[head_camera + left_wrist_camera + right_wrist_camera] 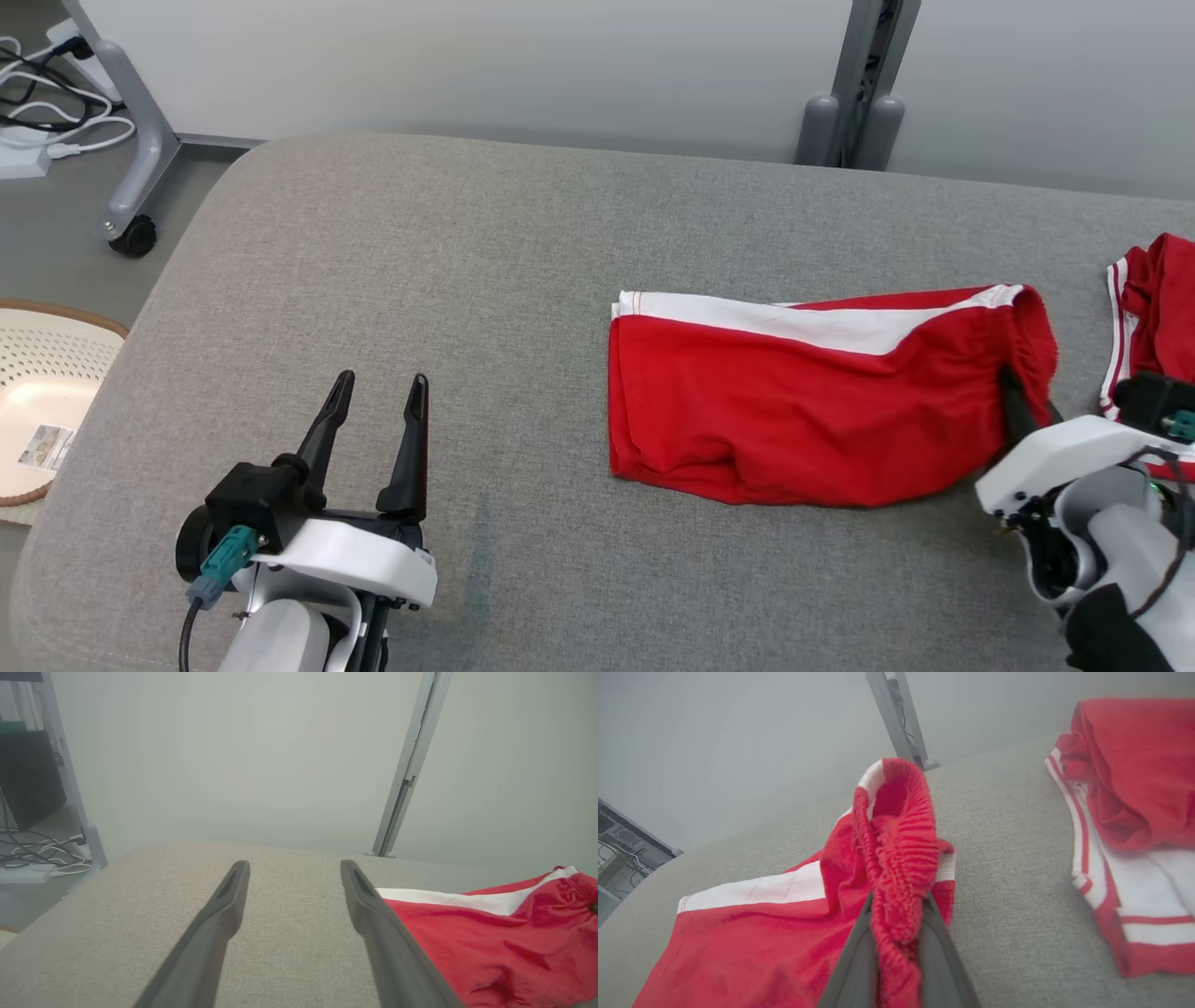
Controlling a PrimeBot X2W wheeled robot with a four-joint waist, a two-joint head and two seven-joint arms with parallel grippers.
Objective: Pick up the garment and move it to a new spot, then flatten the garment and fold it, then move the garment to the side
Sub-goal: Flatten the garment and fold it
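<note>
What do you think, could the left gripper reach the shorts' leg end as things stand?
Probably yes. The left gripper is open above the bare grey surface, with nothing between it and the shorts. The right gripper is shut on the waistband at the other end, clear of that path.

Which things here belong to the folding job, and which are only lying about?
Job:
- shorts, folded, red and white
- right gripper, shut on their waistband
- left gripper, open, over bare table

Lying about:
- second red garment, at the table's right edge
- basket, cables and wheeled stand, on the floor
</note>
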